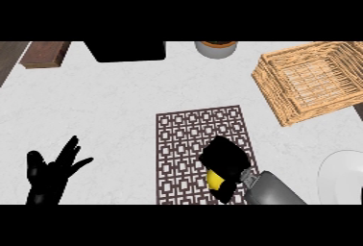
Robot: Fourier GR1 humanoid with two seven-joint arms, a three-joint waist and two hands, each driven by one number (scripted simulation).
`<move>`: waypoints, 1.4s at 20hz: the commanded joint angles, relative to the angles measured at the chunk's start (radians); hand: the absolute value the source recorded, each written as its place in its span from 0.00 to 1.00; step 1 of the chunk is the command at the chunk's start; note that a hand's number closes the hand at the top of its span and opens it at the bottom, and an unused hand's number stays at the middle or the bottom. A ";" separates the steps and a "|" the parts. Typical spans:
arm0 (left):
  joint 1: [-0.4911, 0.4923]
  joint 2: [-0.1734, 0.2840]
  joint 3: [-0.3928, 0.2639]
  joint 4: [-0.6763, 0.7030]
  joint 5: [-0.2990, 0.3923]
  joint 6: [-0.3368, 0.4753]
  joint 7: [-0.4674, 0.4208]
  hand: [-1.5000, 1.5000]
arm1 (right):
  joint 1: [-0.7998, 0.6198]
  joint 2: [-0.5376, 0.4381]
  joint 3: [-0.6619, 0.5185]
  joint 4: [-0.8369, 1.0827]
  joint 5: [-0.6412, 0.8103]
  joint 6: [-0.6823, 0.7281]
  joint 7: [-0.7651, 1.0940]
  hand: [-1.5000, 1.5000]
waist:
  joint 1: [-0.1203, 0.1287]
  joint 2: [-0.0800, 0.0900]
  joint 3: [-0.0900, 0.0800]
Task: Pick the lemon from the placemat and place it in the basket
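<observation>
Head view of the counter (106,105), a pale, faintly marbled surface. Along the far edge stood a brown wooden block (46,54) at the left, a black box-like object (127,50) beside it, and a grey round pot with an orange-brown inside (215,48) further right; each was cut off by the upper border. At the right edge, near the robot, part of a white plate (344,175) showed. The woven basket (309,80), light tan with slatted walls and an open top, sat at the far right, tilted relative to the view and well apart from the placemat (191,139). The stretch of counter between placemat and basket carried no object.

The placemat, dark brown with a pale lattice pattern, lay at the centre and reached to the lower border. Over its near right part the right hand (225,158) came in on a grey forearm (273,190), its black fingers curled round the lemon (215,179). Only a small patch of bright yellow rind showed beneath the hand; the remainder of the fruit was hidden, so its shape could not be judged. Whether the lemon touched the mat or was raised off it could not be told.

The left hand (48,175) rested at the lower left, fingers spread and pointing up, holding nothing.
</observation>
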 commanded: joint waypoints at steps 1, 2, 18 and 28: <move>0.026 -0.005 -0.004 0.020 -0.006 0.013 0.036 0.50 | 0.170 -0.060 -0.149 -0.061 -0.036 -0.062 0.161 1.00 | -0.040 0.005 -0.011; 0.059 -0.006 0.000 0.041 0.005 -0.011 -0.001 0.50 | 0.190 -0.087 -0.176 -0.127 -0.042 -0.069 0.175 1.00 | -0.027 0.004 -0.013; 0.035 -0.011 -0.016 0.026 -0.008 -0.019 0.014 0.50 | 0.366 0.113 -0.651 -0.929 -0.716 -0.058 0.384 1.00 | 0.007 0.012 -0.013; -0.010 -0.023 -0.026 0.058 -0.027 -0.025 0.015 0.50 | -0.067 -0.142 -1.116 -0.829 -1.061 0.044 0.801 1.00 | 0.046 0.017 -0.014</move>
